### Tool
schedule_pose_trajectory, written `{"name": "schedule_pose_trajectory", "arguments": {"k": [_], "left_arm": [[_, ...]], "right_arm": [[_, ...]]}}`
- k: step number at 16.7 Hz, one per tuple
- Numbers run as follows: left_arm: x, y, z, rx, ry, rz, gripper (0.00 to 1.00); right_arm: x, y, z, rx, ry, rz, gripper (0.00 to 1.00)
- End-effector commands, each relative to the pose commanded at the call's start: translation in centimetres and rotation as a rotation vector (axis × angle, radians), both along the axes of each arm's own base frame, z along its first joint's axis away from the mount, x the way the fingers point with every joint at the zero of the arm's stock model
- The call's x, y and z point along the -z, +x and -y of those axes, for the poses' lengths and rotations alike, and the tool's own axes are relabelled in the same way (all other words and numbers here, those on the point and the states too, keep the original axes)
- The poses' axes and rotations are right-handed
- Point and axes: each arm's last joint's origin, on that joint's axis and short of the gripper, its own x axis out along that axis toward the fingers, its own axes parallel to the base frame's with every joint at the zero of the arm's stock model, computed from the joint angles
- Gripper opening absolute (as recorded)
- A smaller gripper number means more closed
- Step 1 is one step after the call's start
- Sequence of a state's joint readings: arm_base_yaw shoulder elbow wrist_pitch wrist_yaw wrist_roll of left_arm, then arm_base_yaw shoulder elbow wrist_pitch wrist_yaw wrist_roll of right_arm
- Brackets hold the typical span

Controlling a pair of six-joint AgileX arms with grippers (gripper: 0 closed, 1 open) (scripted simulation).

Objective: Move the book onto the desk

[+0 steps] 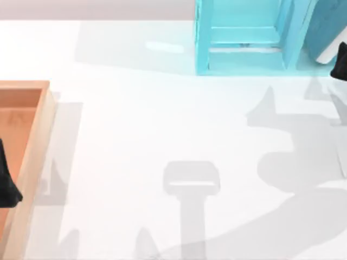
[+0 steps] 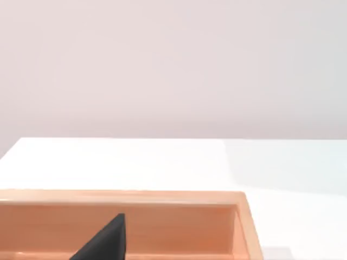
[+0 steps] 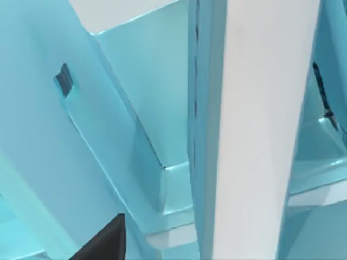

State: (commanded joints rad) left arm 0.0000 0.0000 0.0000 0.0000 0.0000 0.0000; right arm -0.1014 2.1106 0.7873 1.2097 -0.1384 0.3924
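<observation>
One book [image 1: 329,24], teal-covered with pale page edges, leans inside the cyan shelf unit [image 1: 244,38] at the far right of the white desk [image 1: 162,135]; the right wrist view shows its page edges [image 3: 260,130] close up. The right gripper [image 1: 341,62] sits just beside the book; its finger state cannot be determined. The left gripper [image 1: 6,184] hangs over the wooden tray [image 1: 32,162] at the left edge, finger state likewise undetermined.

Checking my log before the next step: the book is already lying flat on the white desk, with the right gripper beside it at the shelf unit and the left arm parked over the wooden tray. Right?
Not quite. In the top view the book is still leaning in the shelf unit, not flat on the desk. The rest holds: the right gripper is beside it, the left gripper over the wooden tray.
</observation>
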Motion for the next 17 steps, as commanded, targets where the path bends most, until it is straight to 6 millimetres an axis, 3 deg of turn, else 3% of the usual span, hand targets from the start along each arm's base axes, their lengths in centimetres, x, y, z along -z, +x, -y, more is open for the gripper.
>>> {"name": "schedule_pose_trajectory", "arguments": {"k": [4, 13, 17], "left_arm": [[0.0, 0.0, 0.0, 0.0, 0.0, 0.0, 1.0], [0.0, 0.0, 0.0, 0.0, 0.0, 0.0, 1.0], [0.0, 0.0, 0.0, 0.0, 0.0, 0.0, 1.0]], "right_arm": [[0.2, 0.8, -0.2, -0.001, 0.0, -0.003, 1.0], [1.1, 9.3, -0.5, 0.0, 0.0, 0.002, 1.0], [1.1, 9.9, -0.6, 0.0, 0.0, 0.0, 1.0]]}}
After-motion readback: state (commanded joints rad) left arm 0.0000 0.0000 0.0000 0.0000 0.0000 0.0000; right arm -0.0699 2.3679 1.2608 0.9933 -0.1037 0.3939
